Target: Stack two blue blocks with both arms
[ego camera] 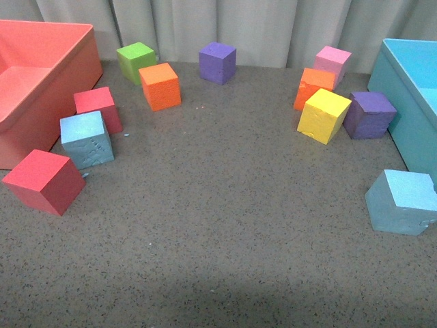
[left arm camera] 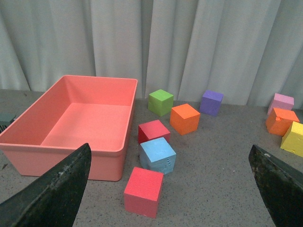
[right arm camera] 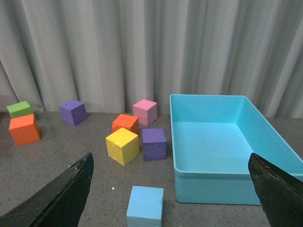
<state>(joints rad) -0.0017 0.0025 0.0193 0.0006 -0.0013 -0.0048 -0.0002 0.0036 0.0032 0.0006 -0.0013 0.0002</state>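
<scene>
One pale blue block sits at the left between two red cubes, near the red bin; it also shows in the left wrist view. The other blue block sits at the right, in front of the turquoise bin; it also shows in the right wrist view. Neither arm shows in the front view. My left gripper is open and empty, well back from its block. My right gripper is open and empty, with its block just ahead between the fingers' line.
A red bin stands at the far left, a turquoise bin at the far right. Red cubes, green, orange, purple, pink, yellow and another purple cube lie around. Grey curtains hang behind.
</scene>
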